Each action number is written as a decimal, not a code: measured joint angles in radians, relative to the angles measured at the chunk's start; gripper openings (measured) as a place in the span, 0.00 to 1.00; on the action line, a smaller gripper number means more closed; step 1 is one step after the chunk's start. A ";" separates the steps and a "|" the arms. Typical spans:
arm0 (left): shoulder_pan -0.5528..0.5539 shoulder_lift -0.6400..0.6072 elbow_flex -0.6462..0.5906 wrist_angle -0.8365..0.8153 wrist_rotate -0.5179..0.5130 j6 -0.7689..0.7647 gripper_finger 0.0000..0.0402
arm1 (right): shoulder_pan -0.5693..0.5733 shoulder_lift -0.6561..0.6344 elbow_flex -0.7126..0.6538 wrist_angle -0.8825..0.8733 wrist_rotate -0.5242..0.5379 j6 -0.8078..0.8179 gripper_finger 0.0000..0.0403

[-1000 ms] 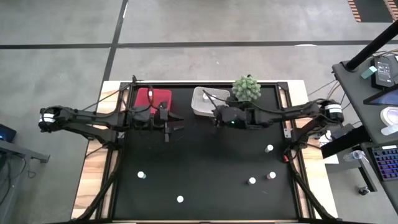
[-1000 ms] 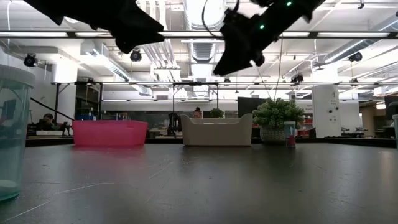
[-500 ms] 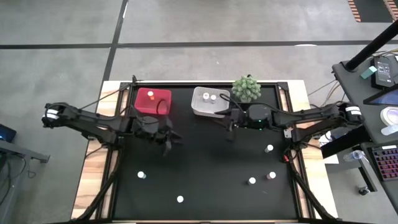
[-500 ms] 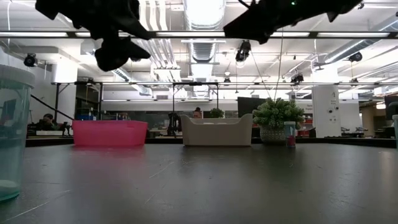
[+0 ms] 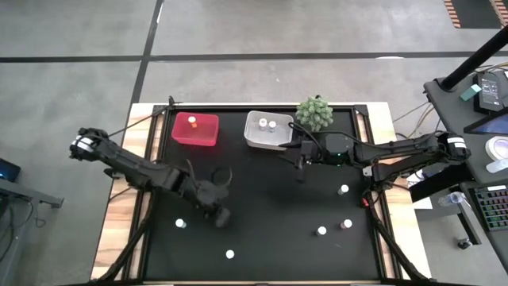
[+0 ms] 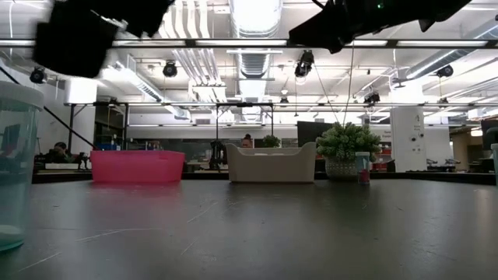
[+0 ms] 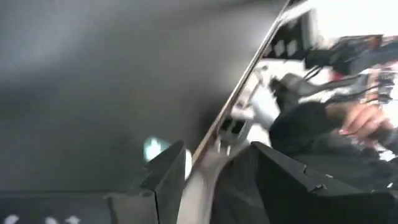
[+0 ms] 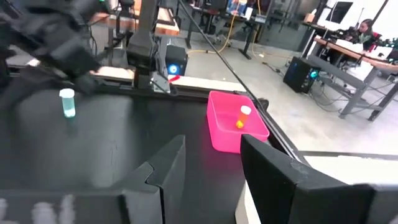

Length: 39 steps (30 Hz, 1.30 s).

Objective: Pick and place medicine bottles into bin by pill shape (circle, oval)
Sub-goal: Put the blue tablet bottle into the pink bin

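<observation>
Several small white-capped bottles stand upright on the black table: one at the near left [image 5: 180,223], one near the front edge [image 5: 229,254], three at the right [image 5: 343,190] [image 5: 321,231] [image 5: 347,224]. The pink bin [image 5: 196,129] holds one bottle [image 8: 244,116]. The white bin [image 5: 268,129] holds two. My left gripper [image 5: 221,197] hangs open and empty over the table's middle left, above these bottles. My right gripper [image 5: 299,168] is open and empty, just on the near side of the white bin. A teal-bodied bottle [image 8: 67,102] also shows in the right wrist view.
A green spiky plant [image 5: 315,113] stands at the far edge beside the white bin. In the low view a teal bottle [image 6: 12,163] stands close at the left. Bare black mat lies between the two arms. A desk with equipment stands beyond the table's right edge.
My left gripper has moved from beside the pink bin toward the table's near edge and turned as it went, staying open. My right gripper has drawn back from the white bin toward the table's right and near side, open and empty. No bottle has moved.
</observation>
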State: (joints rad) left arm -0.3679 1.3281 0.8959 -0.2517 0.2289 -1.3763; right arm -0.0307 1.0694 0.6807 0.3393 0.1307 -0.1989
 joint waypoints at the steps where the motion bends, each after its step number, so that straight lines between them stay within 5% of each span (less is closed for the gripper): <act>1: -0.024 0.017 0.033 -0.059 0.004 -0.033 0.41 | 0.000 0.000 0.000 -0.002 0.000 -0.002 0.36; 8: -0.163 0.099 0.226 -0.702 0.021 -0.186 0.41 | 0.000 0.003 0.000 0.018 0.000 -0.023 0.36; 11: -0.202 0.106 0.219 -0.841 0.011 -0.274 0.41 | 0.000 0.003 0.000 0.030 -0.001 -0.023 0.36; 19: -0.255 0.080 0.141 -0.859 -0.097 -0.368 0.41 | 0.000 0.003 0.000 0.038 -0.003 -0.024 0.36; 32: -0.255 0.077 0.105 -0.856 -0.105 -0.366 0.41 | 0.000 0.003 0.000 0.034 -0.003 -0.048 0.36; 39: -0.256 0.077 0.076 -0.856 -0.104 -0.371 0.52 | 0.000 0.003 0.000 0.033 -0.003 -0.056 0.36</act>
State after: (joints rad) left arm -0.6235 1.4052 0.9723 -1.1077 0.1246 -1.7475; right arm -0.0307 1.0729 0.6811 0.3723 0.1276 -0.2545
